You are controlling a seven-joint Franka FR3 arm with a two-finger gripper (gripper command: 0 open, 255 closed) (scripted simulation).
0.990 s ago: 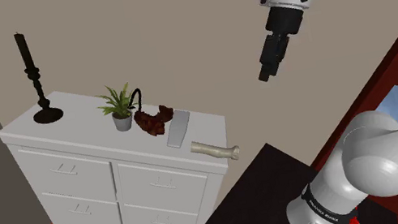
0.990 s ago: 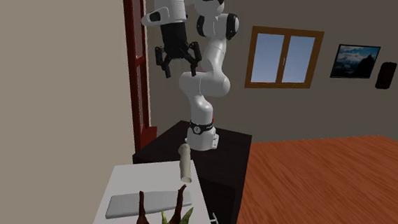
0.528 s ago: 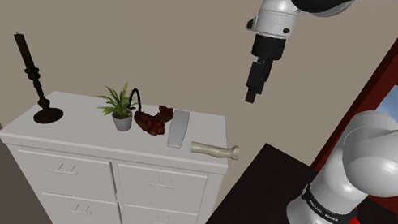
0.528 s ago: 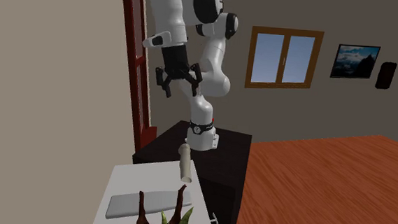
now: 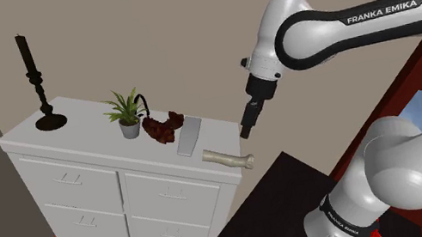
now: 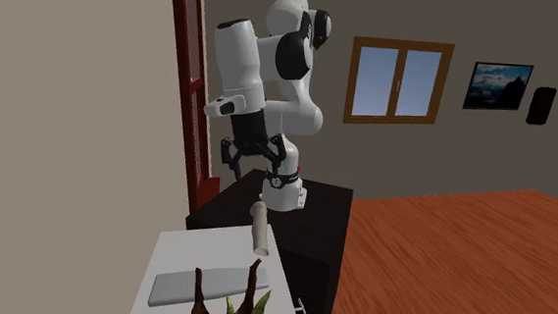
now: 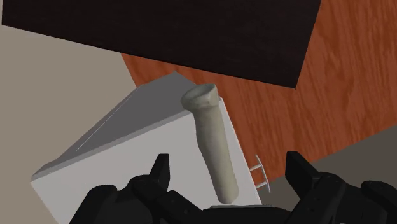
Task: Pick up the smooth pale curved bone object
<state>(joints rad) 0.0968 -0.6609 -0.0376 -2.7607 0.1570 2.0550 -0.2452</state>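
Bone (image 5: 228, 159) (image 6: 259, 231) (image 7: 213, 143), pale and slightly curved, lies flat on the white chest of drawers (image 5: 80, 125), at the corner of its top nearest the arm. The pincer (image 5: 244, 135) (image 6: 255, 164) (image 7: 229, 167) hangs above it, well clear, with its fingers spread wide and holding nothing. In the wrist view, the bone's long axis runs crosswise to the line between the fingers, so a straight descent should straddle it. A small pot (image 5: 130, 129), well apart from the bone, holds a green plant.

A black candlestick (image 5: 38, 87) stood on the white dresser (image 5: 84, 126), at its end toward the shoulder view's left. A small potted plant (image 5: 126, 114) stood mid-top, with a dark red clump (image 5: 163, 128) just beside it. A flat grey slab (image 5: 189, 136) lay near the dresser's other end.
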